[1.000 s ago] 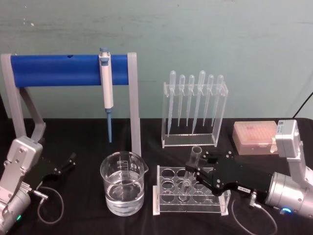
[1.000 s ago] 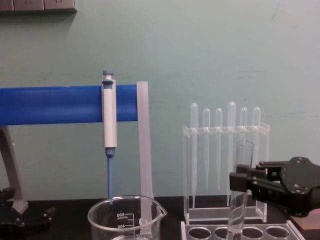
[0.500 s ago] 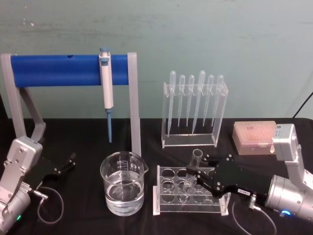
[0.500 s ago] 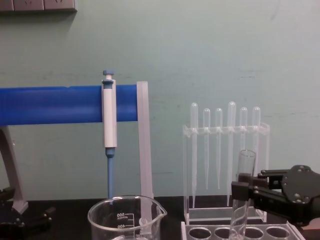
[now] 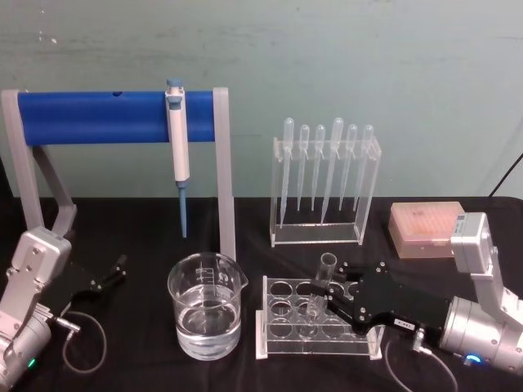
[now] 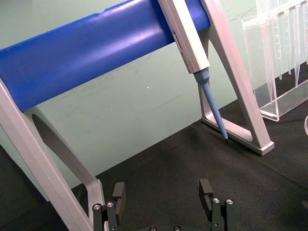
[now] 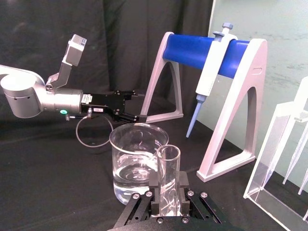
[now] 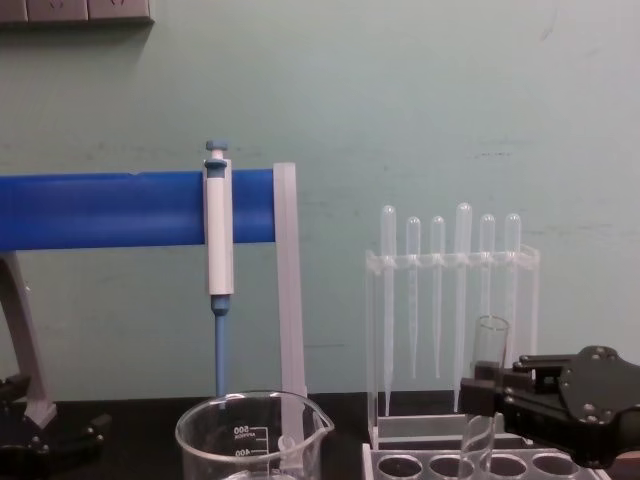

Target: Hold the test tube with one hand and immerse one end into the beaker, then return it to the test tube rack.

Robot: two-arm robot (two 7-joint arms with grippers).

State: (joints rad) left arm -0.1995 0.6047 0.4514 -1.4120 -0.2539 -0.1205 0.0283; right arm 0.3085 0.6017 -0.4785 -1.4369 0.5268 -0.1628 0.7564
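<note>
Black and two-fingered, the right end effector (image 5: 327, 296) is clamped on the wide clear glass test tube (image 5: 321, 286), gripping it partway up its length. The tube leans slightly, its open rim standing above the fingers and its round bottom down in a hole of the clear acrylic tube rack (image 5: 282, 347) on the black worktop (image 5: 147, 245). The right wrist view looks along the fingers (image 7: 184, 185), which press both sides of the tube, its rim (image 7: 168, 153) towards the camera; the chest view gives the side profile, with the tube (image 8: 485, 385) rising past the end effector (image 8: 490, 395) in front of the clear stand of thin frosted plastic pipettes (image 8: 450, 290). Left of the rack, just beside it, stands the wide clear glass beaker (image 5: 205, 306), part-filled with clear liquid; the chest view shows its white graduation marks (image 8: 240, 440). The left end effector (image 5: 114, 271) rests low at the worktop's left side, well apart from the beaker, and the left wrist view shows its fingers (image 6: 207, 190) spread apart, holding nothing. Behind it a blue-and-white pipettor (image 5: 177, 147) hangs from the blue-barred grey stand (image 5: 98, 117).
</note>
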